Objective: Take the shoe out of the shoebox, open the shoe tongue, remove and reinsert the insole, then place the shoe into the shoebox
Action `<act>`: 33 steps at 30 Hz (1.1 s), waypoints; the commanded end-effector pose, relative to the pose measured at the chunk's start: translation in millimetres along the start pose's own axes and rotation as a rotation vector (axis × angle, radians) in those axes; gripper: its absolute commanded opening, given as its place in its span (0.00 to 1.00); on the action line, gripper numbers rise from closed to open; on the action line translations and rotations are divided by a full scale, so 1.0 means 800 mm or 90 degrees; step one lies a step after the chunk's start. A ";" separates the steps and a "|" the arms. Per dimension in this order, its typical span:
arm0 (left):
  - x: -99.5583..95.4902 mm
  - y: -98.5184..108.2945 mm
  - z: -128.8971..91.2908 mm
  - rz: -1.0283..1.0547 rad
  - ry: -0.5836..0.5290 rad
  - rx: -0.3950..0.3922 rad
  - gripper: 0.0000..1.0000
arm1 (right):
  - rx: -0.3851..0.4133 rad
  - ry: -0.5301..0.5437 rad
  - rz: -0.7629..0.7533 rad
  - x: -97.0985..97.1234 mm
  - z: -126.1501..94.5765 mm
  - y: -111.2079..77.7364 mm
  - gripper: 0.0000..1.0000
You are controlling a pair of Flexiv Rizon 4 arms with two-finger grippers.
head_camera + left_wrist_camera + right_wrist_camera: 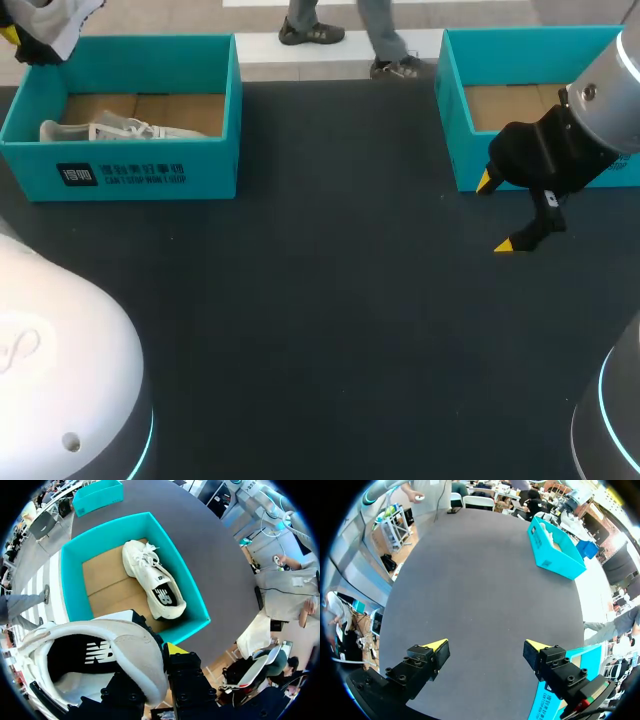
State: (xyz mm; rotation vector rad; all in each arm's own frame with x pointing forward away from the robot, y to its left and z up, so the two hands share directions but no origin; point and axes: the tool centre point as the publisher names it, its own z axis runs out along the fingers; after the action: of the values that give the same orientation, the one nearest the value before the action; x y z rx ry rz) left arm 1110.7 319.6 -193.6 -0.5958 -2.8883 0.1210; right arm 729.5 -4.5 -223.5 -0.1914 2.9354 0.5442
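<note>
A white shoe (100,655) hangs above the left teal shoebox (195,600), with my left gripper (155,667) shut on its heel collar. In the head view that gripper (25,42) and the held shoe (68,18) sit at the far left corner. A second white shoe (110,130) stands upright on the box's cardboard floor, seen under the gripper in the left wrist view (155,587). My right gripper (497,213) hovers open over the dark table just in front of the right teal shoebox (460,150), with nothing between its fingers (487,647).
The dark table (330,300) stretches between the two boxes. The right shoebox's wall (552,700) is close beside my right gripper's finger. The left shoebox (555,550) stands far to the left of that gripper. My arms' white bases (60,380) fill the near corners.
</note>
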 end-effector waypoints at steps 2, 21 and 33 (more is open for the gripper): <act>0.000 -0.001 -0.004 0.073 0.013 -0.007 0.00 | 0.002 0.000 0.000 -0.001 0.002 0.001 1.00; 0.003 0.049 -0.032 0.832 0.150 -0.264 0.00 | 0.002 0.000 0.000 -0.001 0.002 0.001 1.00; -0.008 0.052 -0.035 0.859 0.160 -0.319 0.00 | 0.002 0.000 0.000 -0.001 0.002 0.001 1.00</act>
State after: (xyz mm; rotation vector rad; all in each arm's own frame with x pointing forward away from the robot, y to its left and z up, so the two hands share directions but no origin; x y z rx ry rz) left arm 1149.9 359.2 -171.6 -1.8406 -2.2072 -0.2086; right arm 729.5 -4.5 -223.5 -0.1914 2.9354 0.5442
